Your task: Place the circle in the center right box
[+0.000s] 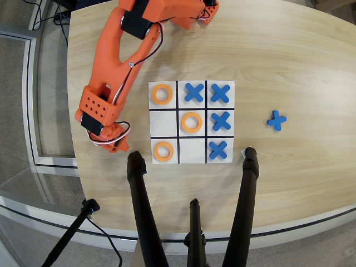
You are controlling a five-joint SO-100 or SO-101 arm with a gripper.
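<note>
While 3 black tripod legs (142,217) cross the near edge of the wooden worktop (289,61) in the overhead view, the orange arm (114,67) reaches from the far edge down toward the worktop's left edge. Its head sits low over the spot just left of the white 3x3 grid (192,122), and the fingers (114,143) are hidden under the arm's own body, so I cannot tell whether they are wide, narrow or holding anything. No loose ring shows beside the grid; the arm's head covers that patch of worktop.

On the grid, the near row holds an orange ring (163,151) in its left cell, a bare middle cell, and a blue cross (217,149) in its right cell. The middle row has the center left box (163,123) bare at its left end, an orange ring (191,122) in the centre, and a blue cross (221,120) on the right. The far row carries an orange ring (162,94) and 2 blue crosses (193,92). A spare blue cross (276,120) lies apart toward the worktop's right edge.
</note>
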